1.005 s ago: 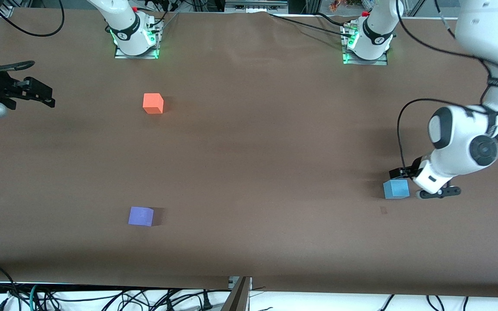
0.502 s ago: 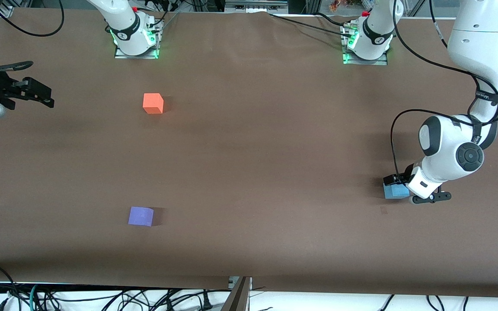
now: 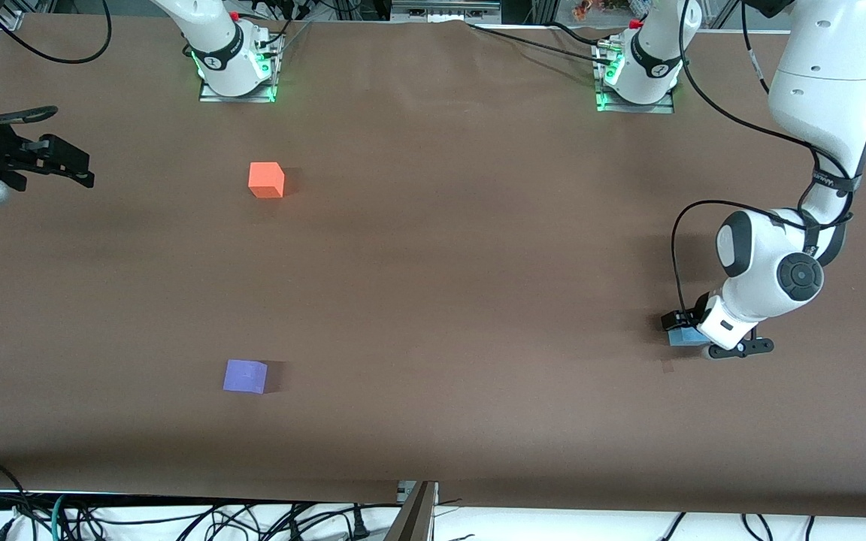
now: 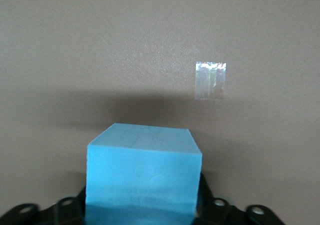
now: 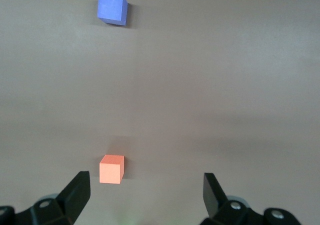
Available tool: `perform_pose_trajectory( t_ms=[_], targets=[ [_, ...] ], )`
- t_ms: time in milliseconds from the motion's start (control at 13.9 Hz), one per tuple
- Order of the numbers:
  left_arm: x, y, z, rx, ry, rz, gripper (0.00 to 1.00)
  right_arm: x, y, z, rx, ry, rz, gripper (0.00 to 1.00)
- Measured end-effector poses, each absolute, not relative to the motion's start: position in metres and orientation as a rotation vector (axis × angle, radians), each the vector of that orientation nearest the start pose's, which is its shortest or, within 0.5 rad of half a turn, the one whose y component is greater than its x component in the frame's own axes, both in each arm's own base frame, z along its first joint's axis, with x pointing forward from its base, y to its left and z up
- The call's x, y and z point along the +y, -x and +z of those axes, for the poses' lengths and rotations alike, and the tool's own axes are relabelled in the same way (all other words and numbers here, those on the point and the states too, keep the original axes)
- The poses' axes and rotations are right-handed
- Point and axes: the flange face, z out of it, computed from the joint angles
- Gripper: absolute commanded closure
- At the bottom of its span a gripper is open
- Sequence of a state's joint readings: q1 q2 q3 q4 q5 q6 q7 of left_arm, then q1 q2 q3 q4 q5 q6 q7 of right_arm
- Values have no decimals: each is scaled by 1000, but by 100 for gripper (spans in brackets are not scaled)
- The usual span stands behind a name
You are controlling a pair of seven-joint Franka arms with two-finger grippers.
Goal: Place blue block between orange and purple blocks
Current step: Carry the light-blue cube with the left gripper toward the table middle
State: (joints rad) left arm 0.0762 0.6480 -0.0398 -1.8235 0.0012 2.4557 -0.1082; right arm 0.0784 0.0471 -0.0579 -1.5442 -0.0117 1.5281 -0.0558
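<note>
The blue block (image 3: 687, 337) lies on the table at the left arm's end, and it fills the lower middle of the left wrist view (image 4: 144, 172). My left gripper (image 3: 682, 330) is down on it, open, with a jaw at each side of the block (image 4: 144, 207). The orange block (image 3: 266, 179) lies near the right arm's base, also in the right wrist view (image 5: 111, 169). The purple block (image 3: 245, 376) lies nearer the front camera (image 5: 112, 7). My right gripper (image 3: 57, 161) waits open and empty in the air at the right arm's end (image 5: 145, 190).
A small patch of clear tape (image 3: 667, 366) is stuck to the brown table (image 3: 433, 285) just nearer the front camera than the blue block; it also shows in the left wrist view (image 4: 210, 80). Cables hang along the front edge.
My left gripper has come down from above the blue block onto it, so its jaws now stand at the block's sides. The blocks and the right arm have not moved.
</note>
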Motion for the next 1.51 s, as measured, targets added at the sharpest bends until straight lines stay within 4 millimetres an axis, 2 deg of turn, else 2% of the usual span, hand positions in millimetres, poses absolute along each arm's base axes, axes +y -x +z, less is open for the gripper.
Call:
perform_pose_trajectory(
  t_ms=[287, 431, 502, 574, 718, 933, 1077, 1220, 1364, 1507],
  targets=[
    [15, -647, 178, -215, 3161, 23, 100, 11, -564, 607, -120, 3150, 98, 0],
    [-12, -650, 181, -163, 3185, 13, 100, 11, -564, 607, -119, 3150, 98, 0],
    [-36, -651, 184, -126, 3203, 7, 100, 11, -564, 607, -119, 3150, 98, 0],
    [-67, -651, 188, -110, 3223, 2, 100, 11, -564, 607, -119, 3150, 97, 0],
    [-144, -647, 202, -140, 3265, -15, 100, 11, -564, 607, -119, 3150, 96, 0],
    [-284, -624, 224, -262, 3299, -39, 100, 12, -572, 597, -121, 3150, 101, 0],
    [-365, -606, 226, -326, 3318, -44, 100, 12, -580, 586, -121, 3151, 101, 0],
    [-423, -590, 216, -380, 3327, -23, 100, 13, -590, 563, -122, 3150, 155, 0],
    [-463, -577, 203, -462, 3320, -12, 100, 14, -601, 534, -121, 3148, 223, 0],
    [-495, -568, 194, -541, 3296, -63, 100, 14, -609, 517, -122, 3147, 250, 0]
  ],
)
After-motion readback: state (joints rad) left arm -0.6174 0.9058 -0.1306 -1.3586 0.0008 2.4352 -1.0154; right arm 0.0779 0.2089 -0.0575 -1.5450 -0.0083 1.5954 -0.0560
